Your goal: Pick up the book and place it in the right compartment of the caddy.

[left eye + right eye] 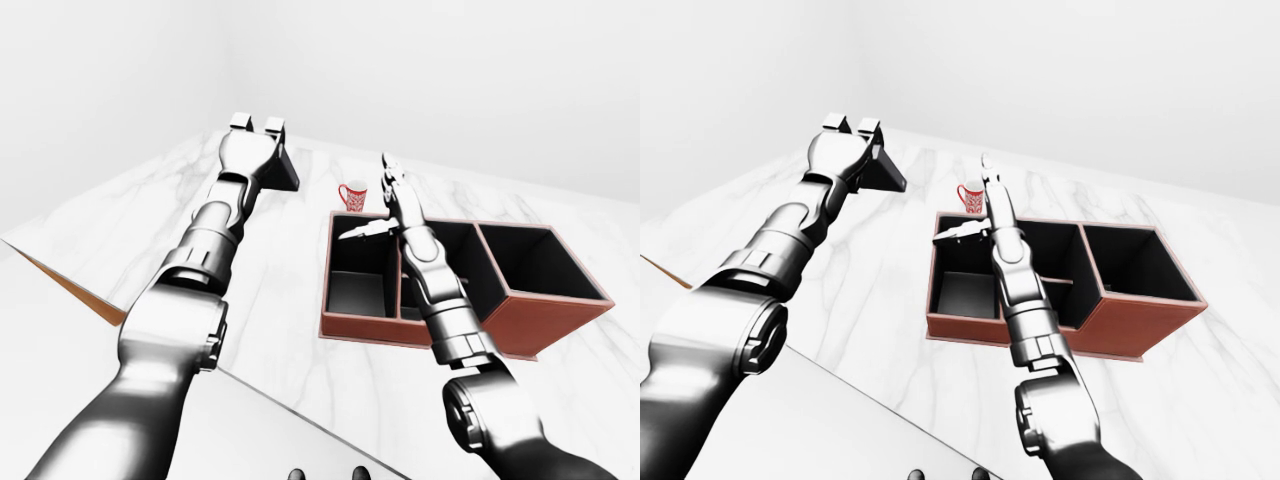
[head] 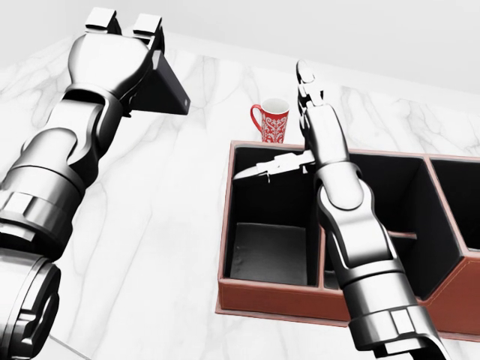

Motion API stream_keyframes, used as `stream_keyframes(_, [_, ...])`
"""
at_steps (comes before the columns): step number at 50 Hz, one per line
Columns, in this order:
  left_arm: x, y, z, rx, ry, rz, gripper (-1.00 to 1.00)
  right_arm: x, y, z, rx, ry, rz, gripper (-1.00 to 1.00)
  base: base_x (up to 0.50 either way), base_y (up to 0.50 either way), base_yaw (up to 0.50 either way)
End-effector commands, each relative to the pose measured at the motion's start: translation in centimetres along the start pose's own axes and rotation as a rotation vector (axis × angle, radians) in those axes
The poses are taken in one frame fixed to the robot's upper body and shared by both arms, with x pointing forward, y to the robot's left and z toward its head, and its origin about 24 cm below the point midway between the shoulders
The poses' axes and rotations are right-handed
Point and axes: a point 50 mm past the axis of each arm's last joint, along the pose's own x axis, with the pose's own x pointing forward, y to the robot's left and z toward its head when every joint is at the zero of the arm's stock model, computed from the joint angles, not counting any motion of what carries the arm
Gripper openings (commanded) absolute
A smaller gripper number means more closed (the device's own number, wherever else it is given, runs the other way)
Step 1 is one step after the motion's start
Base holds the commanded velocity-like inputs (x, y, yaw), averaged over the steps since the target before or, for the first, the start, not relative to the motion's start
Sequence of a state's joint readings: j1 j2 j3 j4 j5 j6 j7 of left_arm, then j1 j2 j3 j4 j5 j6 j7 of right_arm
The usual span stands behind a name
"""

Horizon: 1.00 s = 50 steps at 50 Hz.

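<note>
Nearest to the robot, its two grey metal arms reach out over the white marble-veined tabletop [image 1: 300,330]. The right hand [image 2: 296,124] hovers above the brown leather caddy with black-lined compartments [image 2: 285,304], its fingers spread wide, one pointing up and another jutting sideways over the caddy's left section; it holds nothing.

The caddy sits to the right in the eye views, with a small section at left, a narrow middle one and a large square compartment [image 1: 1135,262] at the right end. All look empty as far as I can see into them.

Further out and to the left, the left hand [image 2: 124,41] is wrapped round the thin dark hard-cover book [image 2: 166,94], which it carries clear of the tabletop and well apart from the caddy, one corner tipping down to the right. The fingers pinch it near one end, so most of the slab hangs beyond the grip.

I would judge the book stiff and fairly light, with smooth flat covers that could slide or swivel between the fingers. A hold nearer its middle, across the flat faces, would steady it for dropping edge-first into the right compartment.

Beyond the caddy stands a red-and-white patterned ceramic mug [image 2: 271,120], close to its far rim.
</note>
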<state>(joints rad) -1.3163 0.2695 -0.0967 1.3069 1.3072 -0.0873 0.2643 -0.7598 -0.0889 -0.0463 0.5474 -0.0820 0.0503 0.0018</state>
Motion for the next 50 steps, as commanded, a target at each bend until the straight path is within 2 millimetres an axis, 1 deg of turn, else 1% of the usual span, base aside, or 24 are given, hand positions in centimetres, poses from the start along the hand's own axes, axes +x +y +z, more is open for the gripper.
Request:
stream_keyframes(1, [0.7, 2.2, 1.6, -0.003, -0.044, 0.081, -1.0, 0.4, 0.4, 0.4, 0.001, -0.002, 0.002, 1.0, 0.0, 0.0, 0.0])
stream_keyframes(7, [0.6, 1.8, 2.0, -0.003, -0.055, 0.068, -1.0, 0.7, 0.5, 0.5, 0.001, -0.004, 0.004, 1.0, 0.0, 0.0, 0.0])
stream_keyframes(15, [0.7, 2.4, 3.2, -0.021, -0.086, 0.079, -1.0, 1.1, 0.6, 1.0, 0.002, -0.007, 0.003, 1.0, 0.0, 0.0, 0.0])
stream_keyframes(19, [0.7, 2.6, 3.6, -0.031, -0.096, 0.09, -1.0, 1.3, 1.0, 0.9, 0.01, -0.007, 0.005, 1.0, 0.0, 0.0, 0.0])
stream_keyframes(23, [0.6, 2.4, 3.8, -0.033, -0.102, 0.084, -1.0, 1.5, 1.2, 1.0, 0.017, -0.009, 0.007, 1.0, 0.0, 0.0, 0.0])
stream_keyframes(36, [0.6, 3.3, 4.5, -0.05, -0.122, 0.111, -1.0, 1.7, 1.9, 1.0, 0.021, -0.008, 0.017, 1.0, 0.0, 0.0, 0.0])
stream_keyframes(43, [0.5, 3.5, 5.2, -0.057, -0.144, 0.107, -1.0, 1.9, 2.1, 1.3, 0.024, -0.01, 0.021, 1.0, 0.0, 0.0, 0.0])
stream_keyframes(44, [0.5, 3.6, 5.3, -0.057, -0.146, 0.108, -1.0, 1.8, 2.1, 1.0, 0.025, -0.01, 0.021, 1.0, 0.0, 0.0, 0.0])
stream_keyframes(45, [0.5, 3.7, 5.4, -0.059, -0.149, 0.108, -1.0, 1.6, 2.3, 0.2, 0.025, -0.01, 0.022, 1.0, 0.0, 0.0, 0.0])
stream_keyframes(47, [0.5, 3.7, 5.4, -0.059, -0.15, 0.108, -1.0, 1.9, 2.2, 1.1, 0.025, -0.011, 0.023, 1.0, 0.0, 0.0, 0.0])
stream_keyframes(48, [0.4, 3.6, 5.5, -0.061, -0.154, 0.107, -1.0, 1.7, 2.4, 0.4, 0.025, -0.012, 0.025, 1.0, 0.0, 0.0, 0.0])
stream_keyframes(50, [0.4, 3.7, 5.7, -0.062, -0.158, 0.107, -1.0, 2.0, 2.3, 1.3, 0.025, -0.013, 0.027, 1.0, 0.0, 0.0, 0.0])
